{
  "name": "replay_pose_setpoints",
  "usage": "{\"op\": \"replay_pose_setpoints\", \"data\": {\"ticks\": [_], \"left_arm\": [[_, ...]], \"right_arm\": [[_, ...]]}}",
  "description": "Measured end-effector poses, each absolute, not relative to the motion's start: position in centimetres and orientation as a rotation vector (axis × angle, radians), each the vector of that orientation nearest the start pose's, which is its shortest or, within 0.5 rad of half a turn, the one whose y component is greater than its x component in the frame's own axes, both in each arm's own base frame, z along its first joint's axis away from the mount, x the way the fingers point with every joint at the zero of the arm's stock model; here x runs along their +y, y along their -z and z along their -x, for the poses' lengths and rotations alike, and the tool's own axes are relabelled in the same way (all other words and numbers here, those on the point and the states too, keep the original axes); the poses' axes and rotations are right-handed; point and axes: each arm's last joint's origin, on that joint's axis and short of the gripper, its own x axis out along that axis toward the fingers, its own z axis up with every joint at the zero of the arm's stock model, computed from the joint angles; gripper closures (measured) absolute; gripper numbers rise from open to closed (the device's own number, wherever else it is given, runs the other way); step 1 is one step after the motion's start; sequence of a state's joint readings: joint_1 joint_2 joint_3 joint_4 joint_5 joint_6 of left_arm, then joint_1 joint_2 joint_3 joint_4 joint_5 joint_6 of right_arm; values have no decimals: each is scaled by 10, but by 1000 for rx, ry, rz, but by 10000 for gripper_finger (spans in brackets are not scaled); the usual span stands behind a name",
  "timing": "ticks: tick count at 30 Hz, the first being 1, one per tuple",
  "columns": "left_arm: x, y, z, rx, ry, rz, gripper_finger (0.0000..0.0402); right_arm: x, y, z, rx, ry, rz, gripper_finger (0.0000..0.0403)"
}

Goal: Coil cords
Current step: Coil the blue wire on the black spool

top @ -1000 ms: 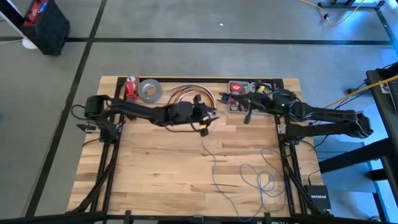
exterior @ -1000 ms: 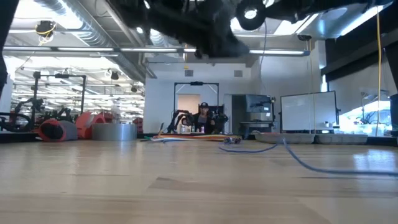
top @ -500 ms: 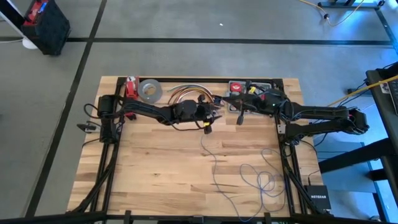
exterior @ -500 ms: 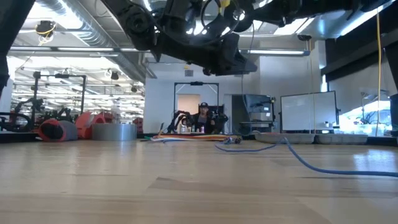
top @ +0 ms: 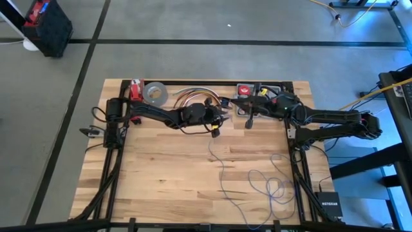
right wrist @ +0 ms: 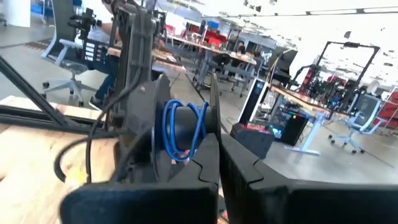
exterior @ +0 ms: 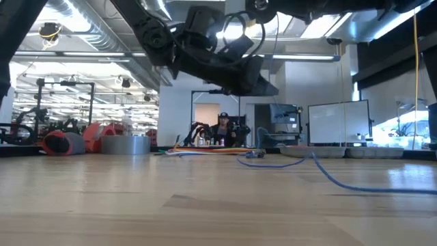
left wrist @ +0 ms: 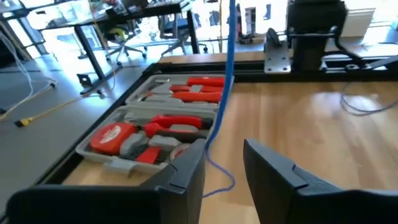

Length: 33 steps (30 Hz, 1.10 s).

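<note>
The thin bluish cord lies in loose loops (top: 270,183) on the table's near right. A strand runs from there up toward my two grippers at the far middle. My left gripper (top: 223,117) is open, and the cord (left wrist: 227,74) hangs down through the gap between its fingers (left wrist: 224,152). I cannot tell whether it touches them. My right gripper (top: 246,109) hovers beside it over the tool case (left wrist: 155,130), shut on a black spool wound with blue cord (right wrist: 183,132). The cord also trails across the table in the low view (exterior: 328,174). My right gripper carries a few turns of the cord (right wrist: 185,134), wound on the black spool. The turns sit well above the table. From them the cord hangs down slack past my left gripper.
An open grey tool case with red tools (top: 264,92) stands at the far right. An arched bundle of orange, red and white cables (top: 193,96), a grey tape roll (top: 154,94) and a red item (top: 135,90) stand along the far edge. The near left has bare wood.
My left gripper has come down a little toward the table, and my right gripper has shifted only slightly. My left arm has come further into the low view. The loops on the table have kept their place.
</note>
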<state>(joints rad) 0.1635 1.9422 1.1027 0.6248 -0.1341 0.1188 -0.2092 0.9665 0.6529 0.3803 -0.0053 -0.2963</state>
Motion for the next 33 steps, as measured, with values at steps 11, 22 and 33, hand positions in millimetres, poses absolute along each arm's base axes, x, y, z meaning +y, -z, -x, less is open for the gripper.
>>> {"op": "replay_pose_setpoints", "data": {"ticks": [11,22,33], "left_arm": [[73,-186,-413,227,-286,-134,394],[77,-189,-405,337,-366,-174,399],[87,-199,-390,448,-409,-116,400]], "right_arm": [[-45,-310,-213,-50,209,304,400],[-45,-311,-209,-35,221,303,400],[-46,-305,-203,69,302,331,400]]}}
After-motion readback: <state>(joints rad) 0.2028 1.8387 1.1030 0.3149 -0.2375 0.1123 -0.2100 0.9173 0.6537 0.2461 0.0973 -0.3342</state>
